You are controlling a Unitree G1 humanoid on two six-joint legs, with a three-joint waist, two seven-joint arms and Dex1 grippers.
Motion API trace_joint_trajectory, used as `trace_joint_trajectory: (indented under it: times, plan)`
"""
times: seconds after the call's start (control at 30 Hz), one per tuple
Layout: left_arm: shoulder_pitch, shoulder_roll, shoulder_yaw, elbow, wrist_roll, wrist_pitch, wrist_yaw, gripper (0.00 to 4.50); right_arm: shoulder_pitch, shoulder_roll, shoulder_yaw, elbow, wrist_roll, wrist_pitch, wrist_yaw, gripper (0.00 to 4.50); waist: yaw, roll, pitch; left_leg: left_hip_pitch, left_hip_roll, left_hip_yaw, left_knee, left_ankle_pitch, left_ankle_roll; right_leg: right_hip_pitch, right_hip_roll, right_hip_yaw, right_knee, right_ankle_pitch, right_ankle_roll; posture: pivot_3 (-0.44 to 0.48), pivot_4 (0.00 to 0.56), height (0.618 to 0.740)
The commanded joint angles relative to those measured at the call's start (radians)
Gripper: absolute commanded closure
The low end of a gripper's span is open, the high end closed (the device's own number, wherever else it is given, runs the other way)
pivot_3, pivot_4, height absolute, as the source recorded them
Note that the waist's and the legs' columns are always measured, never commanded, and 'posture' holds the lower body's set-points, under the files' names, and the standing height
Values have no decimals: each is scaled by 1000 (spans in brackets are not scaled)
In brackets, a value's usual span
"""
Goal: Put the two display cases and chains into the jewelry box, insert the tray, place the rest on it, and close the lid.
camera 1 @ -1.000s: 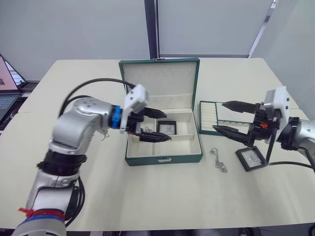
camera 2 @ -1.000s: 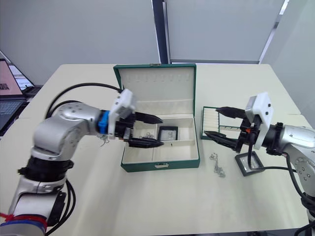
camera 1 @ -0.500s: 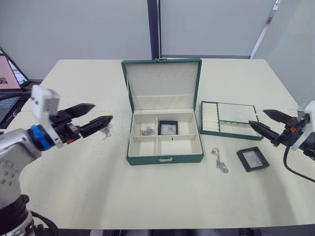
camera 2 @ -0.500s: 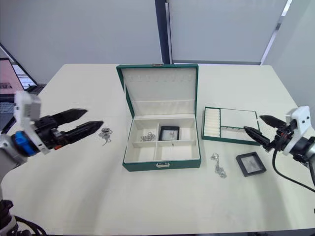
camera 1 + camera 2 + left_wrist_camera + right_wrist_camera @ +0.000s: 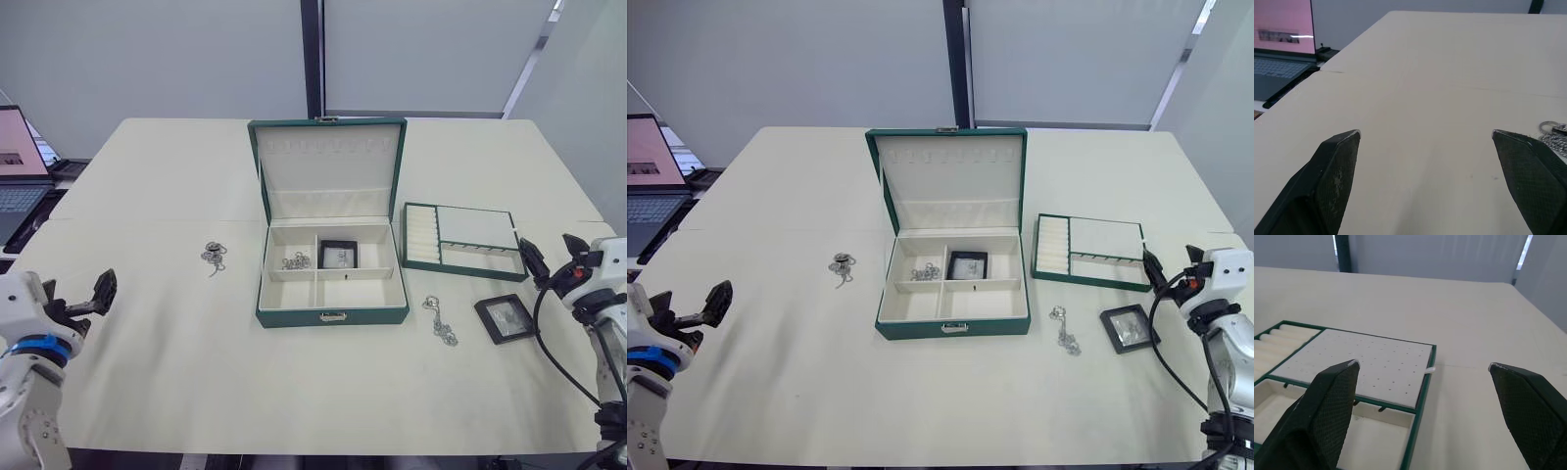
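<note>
Left eye view: jewelry box (image 5: 333,294) open mid-table holding one chain (image 5: 295,260) and case (image 5: 339,255); both grippers (image 5: 98,294) (image 5: 545,262) spread, empty, at opposite table edges—thin chain (image 5: 438,320) near the right edge could slip a pinch.

Office-type room suggested: cream table (image 5: 294,392), open laptop (image 5: 20,176) at edge, plain partition wall (image 5: 147,59) behind.

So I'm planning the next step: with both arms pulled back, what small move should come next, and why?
Probably bring the open right gripper down over the black-framed square display case lying on the table beside it, because its twin already sits inside the dark green jewelry box.
</note>
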Motion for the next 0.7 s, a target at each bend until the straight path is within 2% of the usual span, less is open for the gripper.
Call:
trace_joint_trajectory:
  times: [0.03, 0.17, 0.43, 0.6, 0.7]
  plan:
    - [-2, -33, -6, 5, 43, -72, 103, 28, 27, 30, -48, 14, -33, -84, -94, 0, 0, -1, -1, 0, 0, 0, 0, 0, 0, 0, 0, 0, 0, 0, 0, 0, 150, 740]
    - [8, -57, -51, 44, 73, -111, 151, 28, 37, 52, -44, 51, -43, -126, -129, 0, -2, 0, -1, 0, 0, 2, 0, 0, 0, 0, -1, 1, 0, 0, 0, 0, 150, 740]
    - [1, -58, -95, 64, 51, -161, 170, 28, 32, 32, -28, 59, -44, -156, -109, 0, -2, 0, -1, 0, 1, 2, -1, 0, 0, 0, 0, 0, 0, 0, 0, 0, 150, 740]
    - [12, -72, -117, -6, 54, -144, 215, 28, -17, -30, 49, -131, -6, -68, -16, 0, -5, 1, -1, 0, 1, 3, -1, 0, 0, -1, 0, 1, 0, 0, 0, 0, 150, 740]
    - [24, -127, -182, -76, 58, -115, 254, 28, -139, -103, 152, -274, 104, 102, 114, 0, -10, 2, -1, 0, 1, 4, -1, 0, 0, -1, 0, 1, 0, 0, 0, 0, 150, 740]
